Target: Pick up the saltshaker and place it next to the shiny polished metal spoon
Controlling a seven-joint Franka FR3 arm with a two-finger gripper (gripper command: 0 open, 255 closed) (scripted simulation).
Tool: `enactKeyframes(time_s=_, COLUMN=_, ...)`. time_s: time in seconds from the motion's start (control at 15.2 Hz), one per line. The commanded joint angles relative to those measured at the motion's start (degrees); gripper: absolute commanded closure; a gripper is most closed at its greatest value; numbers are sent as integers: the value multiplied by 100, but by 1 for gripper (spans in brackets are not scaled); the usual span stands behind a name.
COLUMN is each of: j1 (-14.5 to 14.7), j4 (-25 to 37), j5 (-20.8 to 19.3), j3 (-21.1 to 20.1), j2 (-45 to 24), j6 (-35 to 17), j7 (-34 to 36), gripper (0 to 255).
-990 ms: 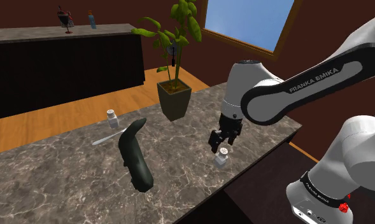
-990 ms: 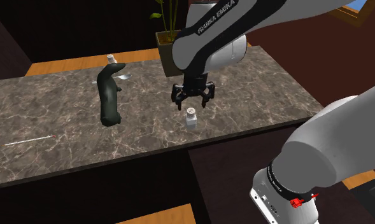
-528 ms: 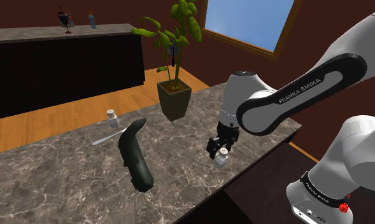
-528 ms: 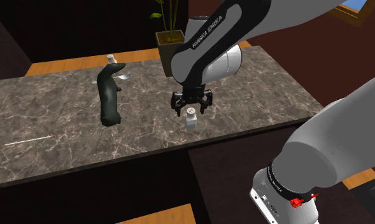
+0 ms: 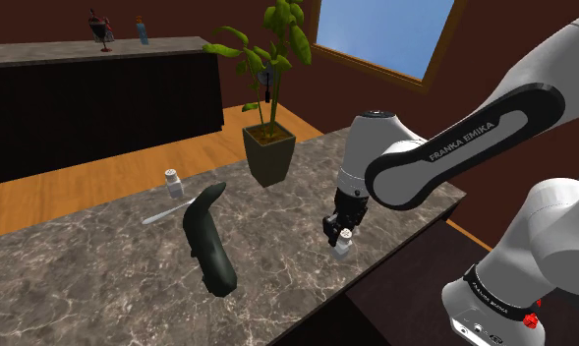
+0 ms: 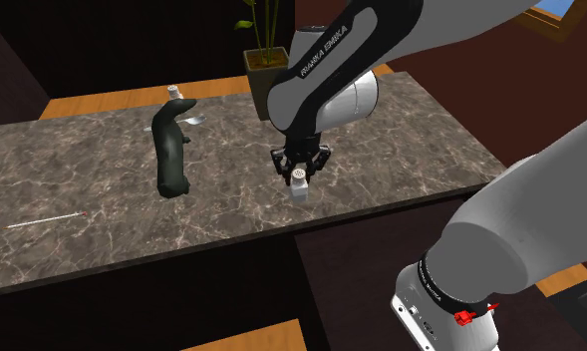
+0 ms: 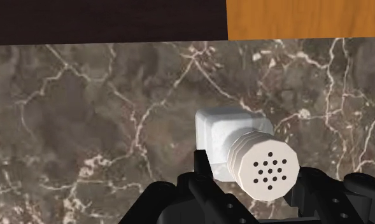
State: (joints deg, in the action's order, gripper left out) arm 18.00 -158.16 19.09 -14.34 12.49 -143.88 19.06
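Shoulder view, right of centre: black jaws pinching small white square saltshaker with round perforated cap (image 5: 343, 246), upright on brown marble table (image 5: 100, 265).

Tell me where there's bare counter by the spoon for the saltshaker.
Free: marble on the shoulder view's left of the spoon, and the wide stretch between the dark curved object and plant pot. Crowded: the spoon's other end, beside the second shaker.

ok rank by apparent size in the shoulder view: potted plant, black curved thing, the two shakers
1. potted plant
2. black curved thing
3. spoon-side shaker and hand-side shaker look alike, unranked
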Motion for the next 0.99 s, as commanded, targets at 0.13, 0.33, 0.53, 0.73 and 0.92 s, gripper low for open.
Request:
enactKeyframes(time_s=0.13, j1=1, j4=0, j5=0, j3=-1, j2=0, j6=0, j7=0, gripper=255)
enactKeyframes(time_s=0.33, j1=1, j4=1, j5=0, j3=-1, j2=-1, j6=0, j7=1, gripper=255)
enactKeyframes(time_s=0.53, j1=-3, j4=15, j5=-14, j3=6, j2=88, j6=103, j7=17, gripper=255)
enactKeyframes(time_s=0.73, j1=-14, j4=75, j5=-54, j3=25, j2=339, j6=412, j7=65, gripper=255)
enactKeyframes(time_s=0.92, j1=-25, j4=148, j5=-94, j3=47, j2=573, j6=718, j7=110, gripper=255)
